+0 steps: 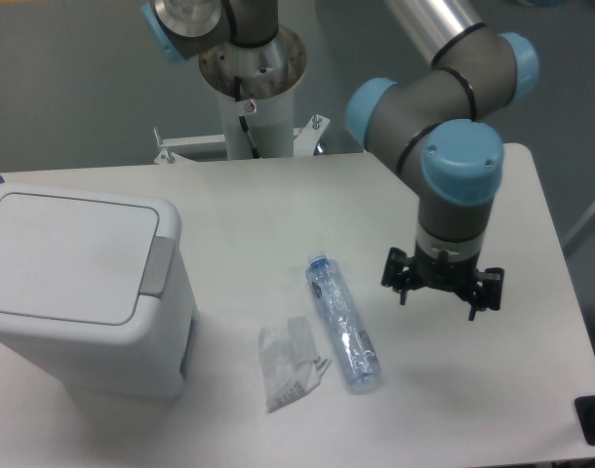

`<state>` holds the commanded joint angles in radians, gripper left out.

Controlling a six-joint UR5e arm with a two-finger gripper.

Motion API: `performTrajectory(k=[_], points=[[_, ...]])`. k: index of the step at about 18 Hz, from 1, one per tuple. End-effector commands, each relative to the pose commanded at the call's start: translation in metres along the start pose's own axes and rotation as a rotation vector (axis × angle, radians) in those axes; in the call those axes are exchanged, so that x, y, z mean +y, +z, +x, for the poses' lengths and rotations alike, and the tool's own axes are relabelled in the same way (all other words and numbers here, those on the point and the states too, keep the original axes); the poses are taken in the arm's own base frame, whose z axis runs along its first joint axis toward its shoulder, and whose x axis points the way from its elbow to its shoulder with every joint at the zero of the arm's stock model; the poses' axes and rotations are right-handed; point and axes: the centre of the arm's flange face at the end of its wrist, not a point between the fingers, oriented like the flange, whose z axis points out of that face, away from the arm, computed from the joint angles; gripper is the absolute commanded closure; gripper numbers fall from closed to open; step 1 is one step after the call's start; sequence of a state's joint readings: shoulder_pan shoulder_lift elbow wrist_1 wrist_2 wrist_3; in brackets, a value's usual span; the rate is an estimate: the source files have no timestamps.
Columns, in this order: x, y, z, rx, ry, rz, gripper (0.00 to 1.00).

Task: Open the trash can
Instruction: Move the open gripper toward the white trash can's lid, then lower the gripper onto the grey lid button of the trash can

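Observation:
The trash can [78, 288] is a large boxy white bin at the table's left, standing upright with its flat lid shut and its grey push-tab [157, 266] facing right. My gripper [441, 292] hangs above the table's right part, well to the right of the bin and apart from it. Its two black fingers [395, 278] stand wide apart with nothing between them, so it is open and empty.
A clear plastic bottle with a blue cap [342, 323] lies on the table between the bin and the gripper. A crumpled clear wrapper [290, 362] lies just left of the bottle. The robot's base column [254, 93] stands at the table's back edge.

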<state>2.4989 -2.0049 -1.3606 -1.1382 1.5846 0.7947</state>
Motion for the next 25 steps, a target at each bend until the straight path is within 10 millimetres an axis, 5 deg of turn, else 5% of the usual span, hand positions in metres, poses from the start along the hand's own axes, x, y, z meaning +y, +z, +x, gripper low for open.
performTrajectory(k=[25], points=[[-0.063,-0.11,0.128,0.027,-0.099,0.199,0.0]])
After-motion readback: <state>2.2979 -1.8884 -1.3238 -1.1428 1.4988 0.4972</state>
